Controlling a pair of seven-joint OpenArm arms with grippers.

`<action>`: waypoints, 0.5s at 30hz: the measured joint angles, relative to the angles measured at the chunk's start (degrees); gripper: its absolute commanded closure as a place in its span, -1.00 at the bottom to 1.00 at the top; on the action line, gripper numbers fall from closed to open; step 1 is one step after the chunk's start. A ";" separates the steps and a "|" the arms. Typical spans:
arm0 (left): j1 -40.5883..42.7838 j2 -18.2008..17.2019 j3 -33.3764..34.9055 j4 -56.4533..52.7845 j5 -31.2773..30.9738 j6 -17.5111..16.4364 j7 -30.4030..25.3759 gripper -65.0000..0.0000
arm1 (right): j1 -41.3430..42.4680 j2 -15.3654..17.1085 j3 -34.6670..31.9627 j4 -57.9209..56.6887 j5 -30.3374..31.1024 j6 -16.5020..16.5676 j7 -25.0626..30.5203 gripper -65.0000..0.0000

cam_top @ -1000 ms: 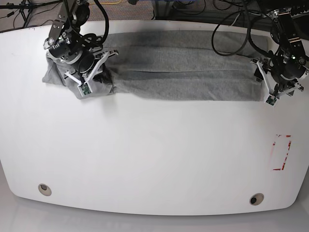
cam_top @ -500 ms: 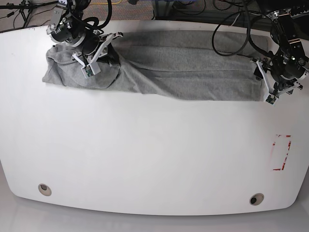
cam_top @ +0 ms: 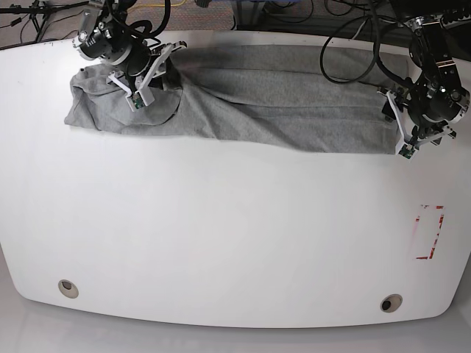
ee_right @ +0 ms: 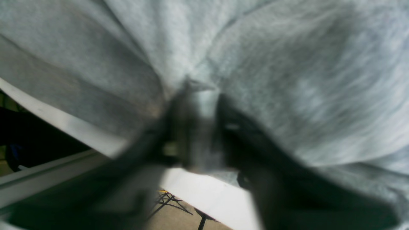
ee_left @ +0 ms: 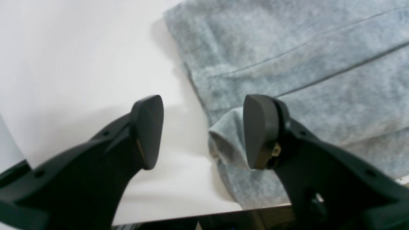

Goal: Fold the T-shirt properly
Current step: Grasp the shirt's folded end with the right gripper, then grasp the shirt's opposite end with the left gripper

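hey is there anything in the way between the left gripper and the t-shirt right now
Nothing visible. The left gripper stands open at the end of the folded T-shirt, one finger over a curled-up corner of the fabric, the other over bare white table. Only air shows between the jaws and the cloth.

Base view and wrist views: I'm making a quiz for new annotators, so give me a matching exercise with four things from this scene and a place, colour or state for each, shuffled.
Things:
1. T-shirt
2. left gripper
3. table
4. red marking

Descriptions:
A. white, bare in the near half
B. fingers apart at the cloth's end
C. grey, lying in a long band along the far edge
D. near the table's right edge in the base view

Pairs: 1-C, 2-B, 3-A, 4-D
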 measured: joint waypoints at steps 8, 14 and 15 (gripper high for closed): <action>-0.04 0.00 0.94 0.00 0.13 0.02 0.02 -0.14 | 0.11 0.07 0.92 0.02 0.44 0.00 -0.02 -0.36; 0.83 1.46 5.27 -0.04 -0.39 0.02 -0.26 -0.11 | 2.71 -0.17 7.37 0.04 3.54 0.00 0.15 -0.08; 1.16 2.19 5.25 -0.04 -0.39 0.02 -0.33 -0.06 | 3.10 -0.17 8.55 0.04 3.58 0.02 0.44 -0.05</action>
